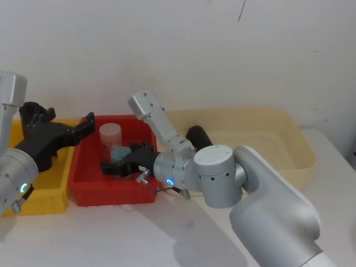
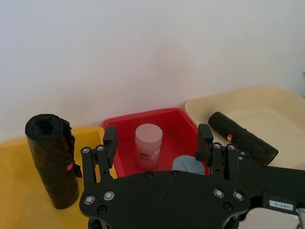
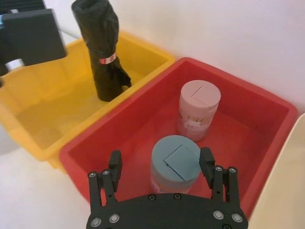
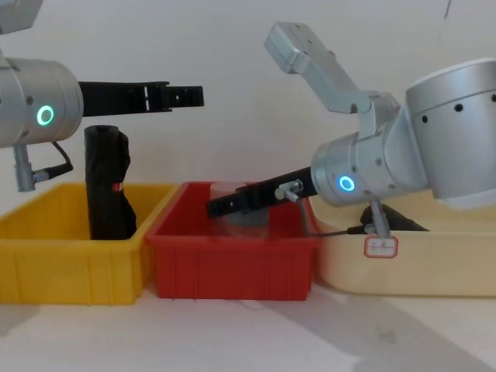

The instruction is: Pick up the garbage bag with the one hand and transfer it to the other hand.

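The garbage bag [image 2: 50, 157] [image 3: 102, 52] [image 4: 105, 186] is a crinkled black roll with a red-and-white label. It stands upright in the yellow bin [image 4: 70, 256]. My left gripper [image 2: 157, 135] [image 4: 194, 95] [image 1: 88, 123], on the green-lit arm, is open and holds nothing. It hovers above the bag's top and reaches past it toward the red bin. My right gripper [image 3: 160, 160] [image 1: 108, 167] [image 4: 213, 207], on the blue-lit arm, is open and low inside the red bin [image 3: 119, 129]. Its fingers straddle a teal-lidded jar [image 3: 174, 162] without touching it.
A pink-lidded jar [image 3: 198, 109] [image 2: 148, 145] stands in the red bin beside the teal one. A cream bin [image 1: 289, 150] at the right holds a second black roll [image 2: 240, 136] lying flat. The three bins sit side by side against the wall.
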Robot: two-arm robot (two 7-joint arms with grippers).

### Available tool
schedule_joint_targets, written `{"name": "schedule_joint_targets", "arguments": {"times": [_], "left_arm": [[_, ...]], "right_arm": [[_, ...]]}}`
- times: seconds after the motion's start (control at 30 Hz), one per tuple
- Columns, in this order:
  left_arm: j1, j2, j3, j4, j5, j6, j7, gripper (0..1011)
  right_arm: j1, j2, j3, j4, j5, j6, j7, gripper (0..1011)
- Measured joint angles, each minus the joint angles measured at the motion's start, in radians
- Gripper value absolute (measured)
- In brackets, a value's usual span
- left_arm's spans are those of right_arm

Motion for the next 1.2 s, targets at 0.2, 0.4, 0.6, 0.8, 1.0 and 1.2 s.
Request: {"name": "schedule_joint_targets", "arguments": {"times": [0.2,0.4,0.6,0.8,1.0,1.2], "left_arm": [[0.0,0.0,0.0,0.0,0.0,0.0,0.0,1001],[0.0,0.0,0.0,0.0,0.0,0.0,0.0,1001],[0.0,0.0,0.0,0.0,0.0,0.0,0.0,1001],[0.0,0.0,0.0,0.0,0.0,0.0,0.0,1001],[0.0,0.0,0.0,0.0,0.0,0.0,0.0,1001],[0.0,0.0,0.0,0.0,0.0,0.0,0.0,1001]], "right_arm": [[0.022,-0.013,0.004,0.038,-0.009,-0.009,-0.007,1000],[0.043,-0.021,0.008,0.071,-0.017,-0.015,-0.008,1000],[0.057,-0.026,0.01,0.093,-0.024,-0.019,-0.004,1000],[0.068,-0.028,0.008,0.111,-0.032,-0.023,0.005,1000],[0.073,-0.027,0.003,0.114,-0.043,-0.024,0.012,1000],[0.073,-0.017,-0.007,0.109,-0.059,-0.019,0.019,1000]]}}
